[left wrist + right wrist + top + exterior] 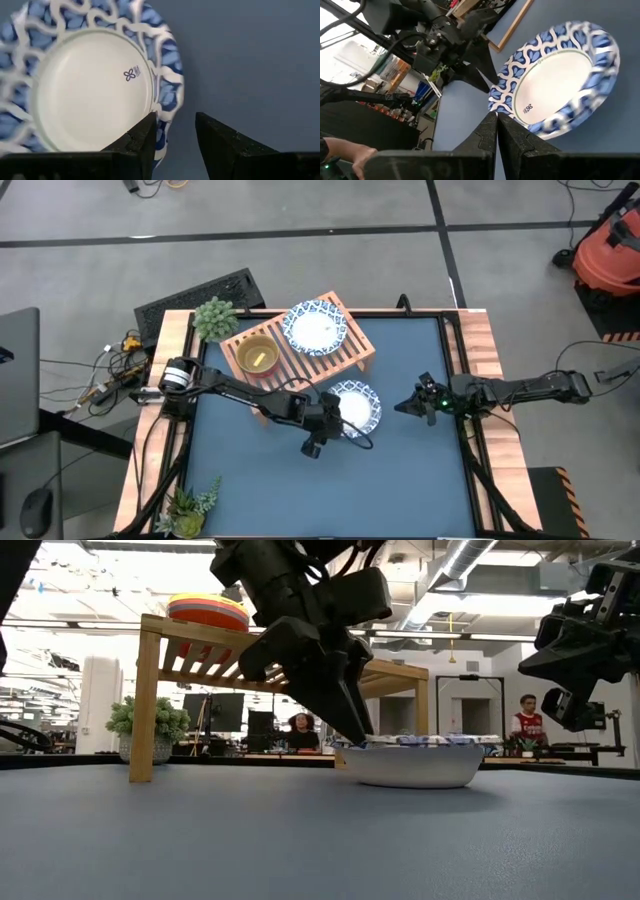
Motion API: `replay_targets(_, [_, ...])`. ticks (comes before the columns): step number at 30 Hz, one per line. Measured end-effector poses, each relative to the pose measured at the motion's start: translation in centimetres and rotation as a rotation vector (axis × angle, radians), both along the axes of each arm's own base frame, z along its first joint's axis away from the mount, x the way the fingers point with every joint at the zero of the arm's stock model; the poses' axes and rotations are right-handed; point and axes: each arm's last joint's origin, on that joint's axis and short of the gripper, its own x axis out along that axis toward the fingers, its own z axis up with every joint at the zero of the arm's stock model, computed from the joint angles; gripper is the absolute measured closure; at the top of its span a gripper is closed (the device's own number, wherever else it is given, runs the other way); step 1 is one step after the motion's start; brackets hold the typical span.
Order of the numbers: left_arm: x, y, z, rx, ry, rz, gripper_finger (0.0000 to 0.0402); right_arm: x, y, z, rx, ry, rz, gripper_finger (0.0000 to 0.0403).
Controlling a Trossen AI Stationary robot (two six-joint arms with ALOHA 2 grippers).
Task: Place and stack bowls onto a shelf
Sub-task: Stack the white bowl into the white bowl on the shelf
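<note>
A white bowl with a blue patterned rim (360, 408) sits upright on the blue table mat, just in front of the shelf (345, 360). My left gripper (175, 120) slants down at this bowl's rim on the side toward the table's left edge; it is open, one finger over the inside and one outside. On the shelf's slats rest a second blue-rimmed bowl (315, 328) and a stack of small bowls (257, 357) with a yellow one on top. My right gripper (496, 125) hovers shut to the right of the table bowl, pointing at it. My left gripper stands astride the table bowl's patterned rim (167, 112), one finger (145, 137) above the inside, the other (220, 142) outside over the mat. It comes slanting down from the table's left. I cannot tell whether either finger touches the rim.
A black keyboard-like slab (200, 295) and a potted plant (215, 318) stand behind the shelf's left end. Another plant (188, 505) sits at the near left corner. Wooden borders (480, 360) frame the mat. People sit in the room beyond (527, 720).
</note>
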Motion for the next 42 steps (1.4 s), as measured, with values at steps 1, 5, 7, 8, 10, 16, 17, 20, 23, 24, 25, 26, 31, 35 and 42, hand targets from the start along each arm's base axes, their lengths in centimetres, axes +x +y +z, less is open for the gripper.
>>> replay_targets(1, [0.0, 0.0, 0.0, 0.000, 0.003, 0.001, 0.0284, 0.0, 0.0, 0.0, 0.000, 0.000, 0.000, 0.0361])
replay_targets(5, [0.0, 0.0, 0.0, -0.003, -0.002, 0.004, 0.0308, 0.0, 0.0, 0.0, 0.000, 0.000, 0.000, 0.0361])
replay_targets(7, [0.0, 0.0, 0.0, -0.006, 0.000, 0.009, 0.0324, 0.0, 0.0, 0.0, -0.001, 0.000, 0.000, 0.0361])
replay_targets(8, [0.0, 0.0, 0.0, -0.006, 0.000, 0.009, 0.0332, 0.0, 0.0, 0.0, 0.000, 0.001, 0.000, 0.0361])
replay_targets(10, [0.0, 0.1, 0.0, -0.005, -0.002, 0.012, 0.0348, 0.0, 0.0, 0.0, -0.001, 0.000, 0.000, 0.0361])
replay_targets(16, [0.1, 0.2, 0.0, -0.013, -0.004, 0.030, 0.0387, 0.0, 0.0, 0.0, 0.000, 0.001, 0.000, 0.0361])
replay_targets(17, [0.1, 0.2, 0.0, -0.015, -0.005, 0.032, 0.0393, 0.0, 0.0, 0.0, 0.000, 0.000, 0.000, 0.0361])
replay_targets(20, [0.1, 0.2, 0.0, -0.023, -0.007, 0.043, 0.0399, 0.0, 0.0, 0.0, -0.001, 0.000, 0.000, 0.0361])
replay_targets(23, [0.1, 0.1, 0.1, -0.044, -0.004, 0.072, 0.0400, 0.0, 0.0, 0.0, -0.001, 0.000, 0.000, 0.0361])
replay_targets(24, [0.2, 0.1, 0.3, -0.054, -0.008, 0.083, 0.0401, 0.0, 0.0, 0.0, -0.001, 0.001, 0.000, 0.0361])
replay_targets(25, [0.3, 0.1, 0.5, -0.062, -0.015, 0.091, 0.0401, 0.0, 0.0, 0.0, -0.001, 0.000, 0.000, 0.0361])
replay_targets(26, [0.5, 0.1, 0.8, -0.070, -0.025, 0.099, 0.0401, 0.0, 0.0, 0.0, -0.001, 0.000, 0.000, 0.0361])
replay_targets(31, [1.3, 0.0, 2.8, -0.107, -0.071, 0.130, 0.0401, 0.0, 0.0, 0.0, -0.001, 0.001, 0.000, 0.0361])
replay_targets(35, [1.8, -0.2, 4.5, -0.151, -0.077, 0.131, 0.0401, 0.0, 0.0, 0.0, -0.002, 0.000, 0.000, 0.0361])
replay_targets(42, [2.6, -0.4, 9.2, -0.201, -0.104, 0.124, 0.0401, 0.0, 0.0, 0.0, -0.003, 0.000, 0.000, 0.0361])
